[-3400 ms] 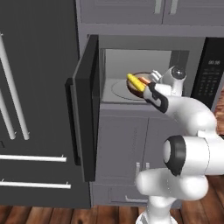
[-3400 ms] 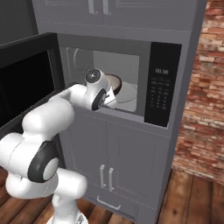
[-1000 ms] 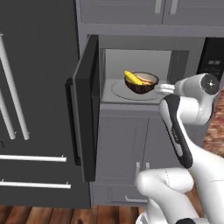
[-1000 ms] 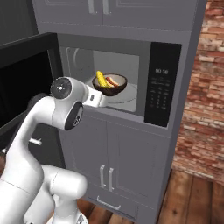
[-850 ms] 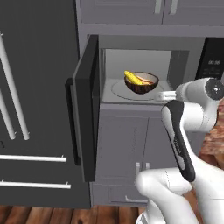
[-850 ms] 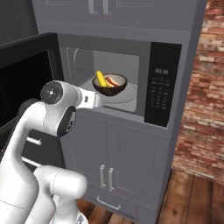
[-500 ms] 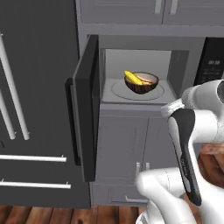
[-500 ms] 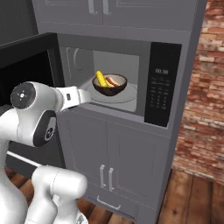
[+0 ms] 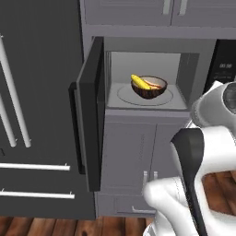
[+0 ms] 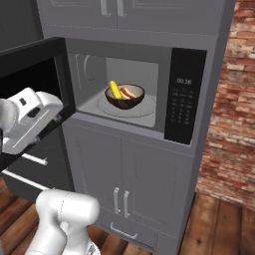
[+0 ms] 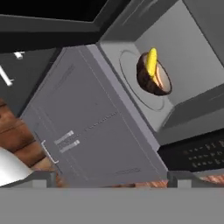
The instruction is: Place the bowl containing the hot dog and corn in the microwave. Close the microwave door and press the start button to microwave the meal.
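The white arm is folded back, its gripper (image 11: 112, 175) empty with both finger tips spread wide apart.

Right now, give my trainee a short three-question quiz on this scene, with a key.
1. True or false: the bowl sits on the turntable inside the microwave.
2. The door is: A) shut, B) open, C) missing.
3. Fill in: the yellow item in the bowl is the ____.

Key:
1. True.
2. B: it stands swung out to the left.
3. Corn.
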Motion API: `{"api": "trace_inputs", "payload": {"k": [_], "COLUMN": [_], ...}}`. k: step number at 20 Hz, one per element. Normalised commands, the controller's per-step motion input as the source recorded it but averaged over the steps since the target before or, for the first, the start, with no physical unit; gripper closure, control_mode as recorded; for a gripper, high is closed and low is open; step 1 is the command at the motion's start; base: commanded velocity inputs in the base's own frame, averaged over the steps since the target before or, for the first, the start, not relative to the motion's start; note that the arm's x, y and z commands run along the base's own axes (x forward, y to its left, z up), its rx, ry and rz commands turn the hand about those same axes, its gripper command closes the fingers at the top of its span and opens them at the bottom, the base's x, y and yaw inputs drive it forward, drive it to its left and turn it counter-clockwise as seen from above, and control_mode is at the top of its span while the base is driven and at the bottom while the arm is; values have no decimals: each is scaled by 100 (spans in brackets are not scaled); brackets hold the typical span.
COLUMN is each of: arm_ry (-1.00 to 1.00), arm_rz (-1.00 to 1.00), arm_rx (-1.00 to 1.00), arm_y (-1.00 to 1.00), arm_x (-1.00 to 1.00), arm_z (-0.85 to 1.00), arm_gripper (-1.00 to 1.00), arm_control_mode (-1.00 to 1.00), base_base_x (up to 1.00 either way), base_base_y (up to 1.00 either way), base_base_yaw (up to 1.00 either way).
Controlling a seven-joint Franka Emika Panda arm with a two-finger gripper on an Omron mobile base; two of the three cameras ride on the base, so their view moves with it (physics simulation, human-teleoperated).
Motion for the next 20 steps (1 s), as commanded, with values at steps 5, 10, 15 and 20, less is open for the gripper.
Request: {"api": "trace_inputs", "payload": {"k": [5,10,15,20], "arm_ry": [-6,-10,-6,-8], "arm_rz": [9,0,0,0], "arm_rx": [-39,-25,-24,-30], "arm_y": [81,66,79,99], "arm_x": [-42,-25,-33,-30], "arm_z": [0,33,30,9], "arm_gripper": [-100,-100,-100,-100], "arm_control_mode": [-100,-100,-100,-100], "base_base_x": [0,0,0,0], "base_base_y": [0,0,0,0], "base_base_yaw": [0,0,0,0]}}
